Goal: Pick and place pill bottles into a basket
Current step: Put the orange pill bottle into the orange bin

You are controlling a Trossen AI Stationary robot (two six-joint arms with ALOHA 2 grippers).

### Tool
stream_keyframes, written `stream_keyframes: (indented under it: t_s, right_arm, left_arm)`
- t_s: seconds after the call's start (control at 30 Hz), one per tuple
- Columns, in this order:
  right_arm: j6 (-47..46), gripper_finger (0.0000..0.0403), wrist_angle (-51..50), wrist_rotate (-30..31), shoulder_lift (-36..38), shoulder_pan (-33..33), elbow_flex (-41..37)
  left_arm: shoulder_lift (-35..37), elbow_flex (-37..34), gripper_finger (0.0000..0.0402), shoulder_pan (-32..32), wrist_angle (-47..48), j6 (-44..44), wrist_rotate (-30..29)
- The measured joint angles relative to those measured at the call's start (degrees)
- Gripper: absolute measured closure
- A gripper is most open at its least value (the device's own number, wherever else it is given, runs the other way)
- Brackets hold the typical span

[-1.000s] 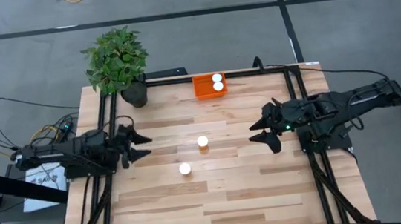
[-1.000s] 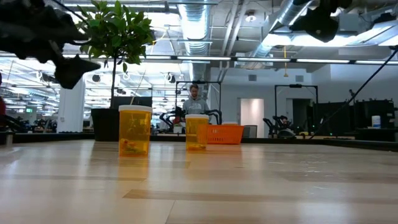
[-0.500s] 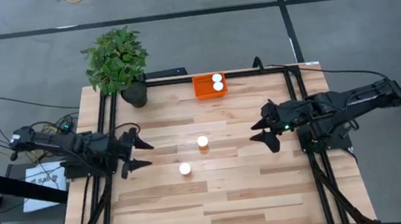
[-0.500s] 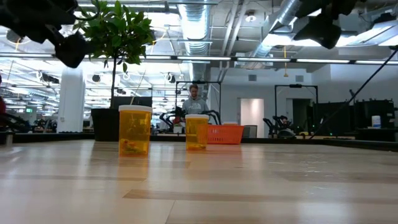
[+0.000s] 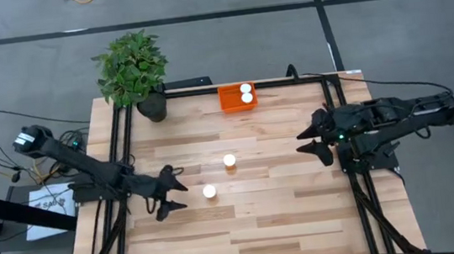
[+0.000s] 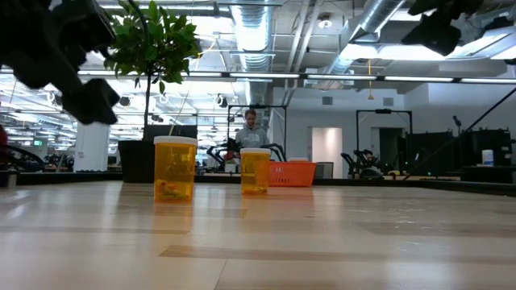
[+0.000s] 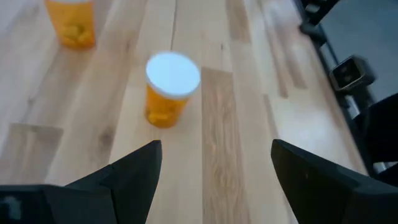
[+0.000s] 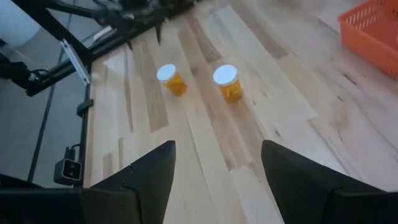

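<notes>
High view: my left hand (image 5: 169,196) sits just beside the nearer of the two loose pill bottles (image 5: 209,191), fingers spread and empty, with the bottle just off its fingertips toward the desk's (image 5: 304,212) middle. The second loose bottle (image 5: 230,160) stands a little farther on, toward the basket (image 5: 231,99), which sits at the far edge of the desk and already holds two white-capped bottles (image 5: 246,93).

To do this pick well, I judge I should carry the left hand forward with its fingers kept wide until the bottle sits squarely between them, then lower so the pads meet the amber body below the cap, not the cap itself. In the left wrist view the bottle (image 7: 169,88) is upright and slightly off the centre line between the fingers (image 7: 127,177), so I would correct sideways before closing. It is light and tall for its base, so a glancing touch could tip it; a slow, level approach seems wise.

My right hand (image 5: 314,142) waits released over the right side of the desk, well apart from both loose bottles.
</notes>
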State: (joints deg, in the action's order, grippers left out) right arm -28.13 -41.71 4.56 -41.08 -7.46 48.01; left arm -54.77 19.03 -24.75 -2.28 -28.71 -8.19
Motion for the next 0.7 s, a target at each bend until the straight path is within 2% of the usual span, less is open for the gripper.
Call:
stream_keyframes:
  t_s: [0.2,0.43,0.57,0.7]
  right_arm:
    - [0.16,0.0171,-0.42,-0.26,1.98,-0.04,0.0]
    - [0.12,0.0171,-0.75,-2.69,3.33,-0.04,0.0]
    - [-0.32,0.0171,-0.74,-5.21,3.39,-0.06,0.0]
    - [-0.32,0.0171,-0.74,-5.99,3.33,-0.07,0.0]
  left_arm:
    - [-11.8,0.0,0.0109,-0.09,-7.16,-3.47,-0.24]
    - [-23.3,0.0,0.0109,-0.09,-11.91,-2.89,-0.22]
    - [-26.84,0.12,0.0109,-0.03,-13.96,-6.1,0.42]
    - [-27.41,0.42,0.0109,0.01,-17.75,-6.87,3.24]
